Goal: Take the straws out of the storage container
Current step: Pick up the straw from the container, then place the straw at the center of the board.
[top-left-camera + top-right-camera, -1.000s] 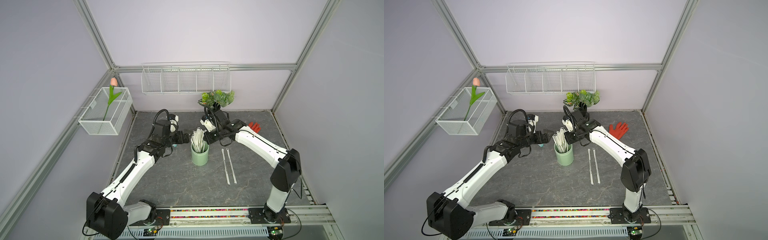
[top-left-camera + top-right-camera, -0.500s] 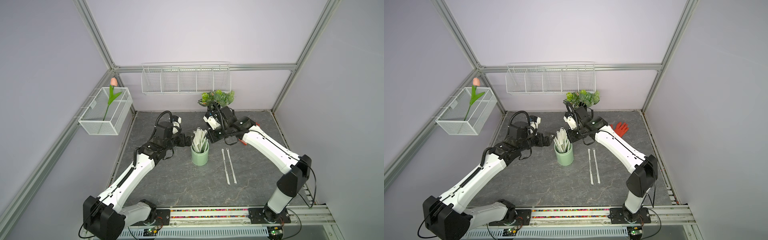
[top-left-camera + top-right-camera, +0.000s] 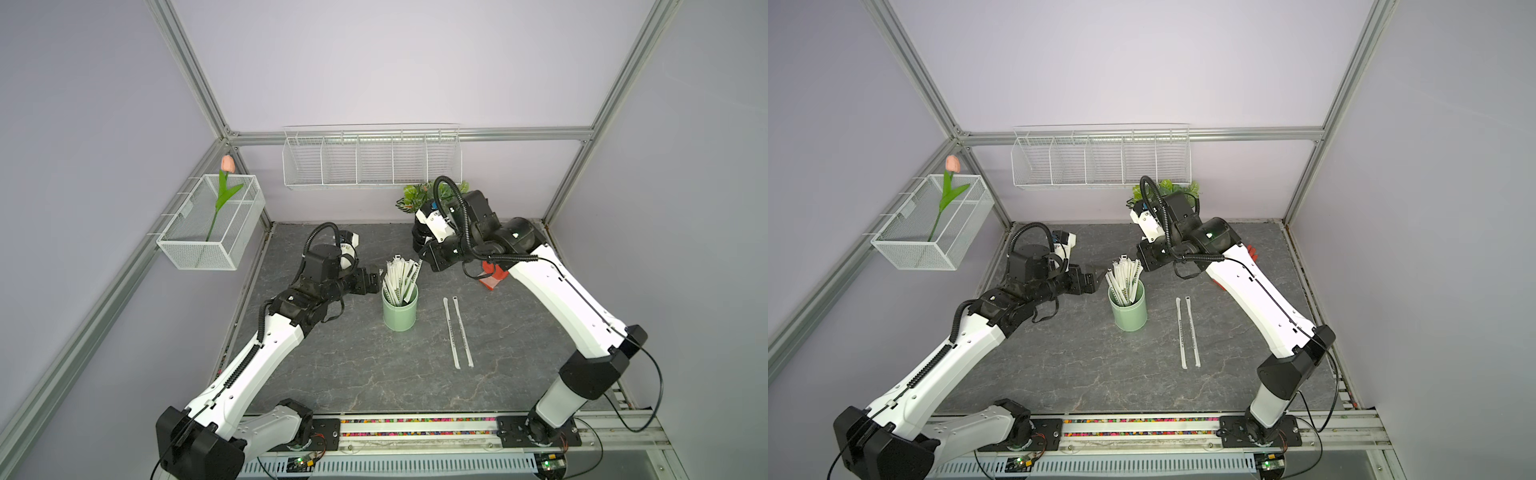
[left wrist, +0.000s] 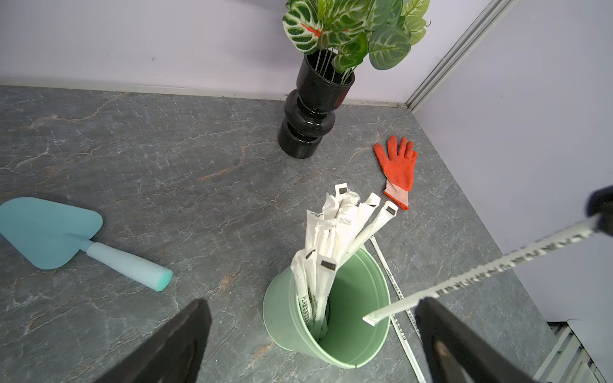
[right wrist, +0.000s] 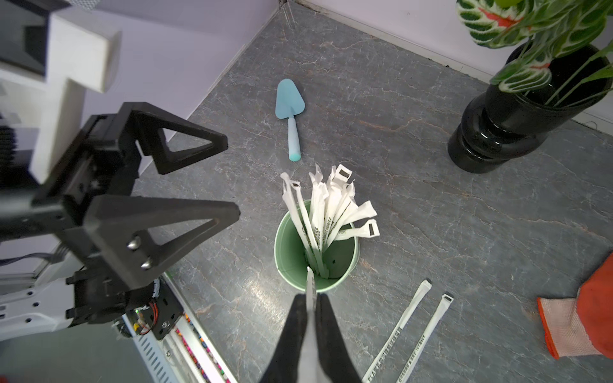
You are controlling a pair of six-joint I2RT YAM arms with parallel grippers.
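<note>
Now higher: 1 straw (image 4: 481, 272), right jaws.

Bright, even light comes from overhead, so the green cup (image 3: 400, 309) throws only a faint, soft shadow at its foot. Beyond the cup, the black vase (image 4: 311, 109) carries sharp white glints. Close to my wrist cameras, my left fingers (image 4: 172, 345) and the pinched straw (image 5: 309, 288) above the cup blur; behind the cup the wall base (image 4: 132, 87) bows slightly.
</note>
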